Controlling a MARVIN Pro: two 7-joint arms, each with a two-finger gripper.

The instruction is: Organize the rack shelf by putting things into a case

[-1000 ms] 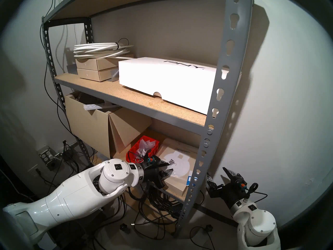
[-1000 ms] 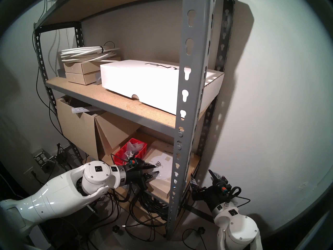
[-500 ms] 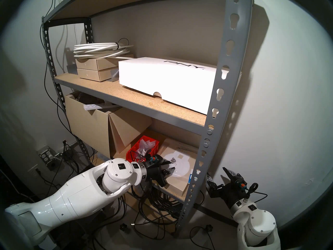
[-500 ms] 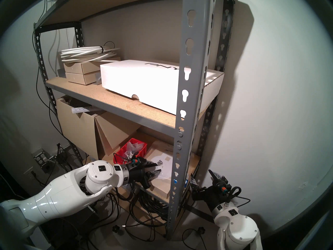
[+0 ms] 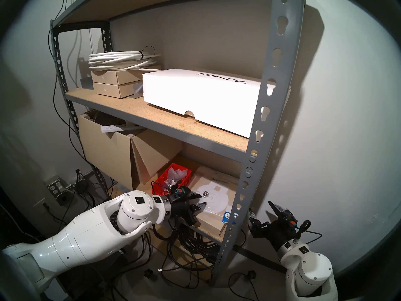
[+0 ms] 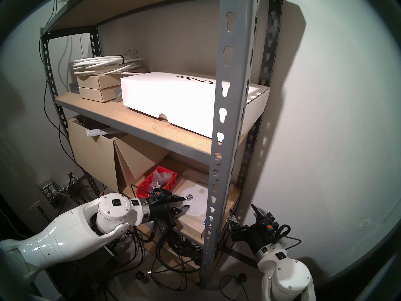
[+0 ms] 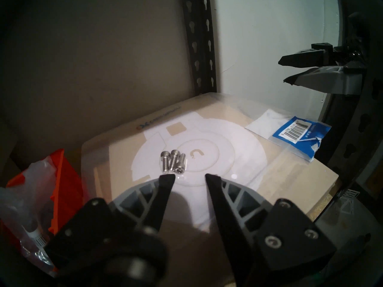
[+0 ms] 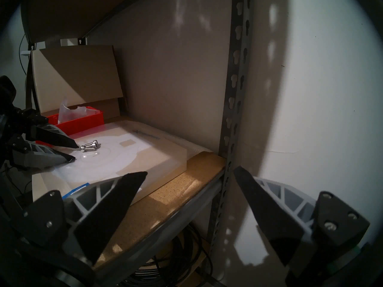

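Three small silver socket-head screws (image 7: 173, 162) lie bunched together, touching, on the glossy white disc printed on a flat tan cardboard box (image 7: 279, 177) wrapped in clear film. That box sits on the lower particleboard shelf board (image 8: 180, 194), speckled and rough, of the grey steel rack shelf (image 5: 263, 111), whose uprights are punched with keyhole slots.

The left hand (image 7: 190, 177) hangs low over the box with its black wedge-shaped fingers (image 7: 165, 184) spread apart and nothing between them; one fingertip sits just beside the nearest screw. To its left stands the red ribbed plastic bin (image 5: 184, 180), open-topped and stuffed with crinkled clear bags of hardware (image 5: 173, 174). A blue-labelled clear packet (image 7: 298, 133) lies at the box's front right corner.

The right hand (image 8: 189, 177) waits outside the rack's front upright, fingers wide apart, empty.

The shelf above carries a big white PNY box (image 5: 195, 98), two slim tan boxes (image 5: 110, 84) and a coil of white cable (image 5: 121, 59). Black cables (image 5: 191, 248) tangle on the floor against a plain white wall (image 5: 347, 120).
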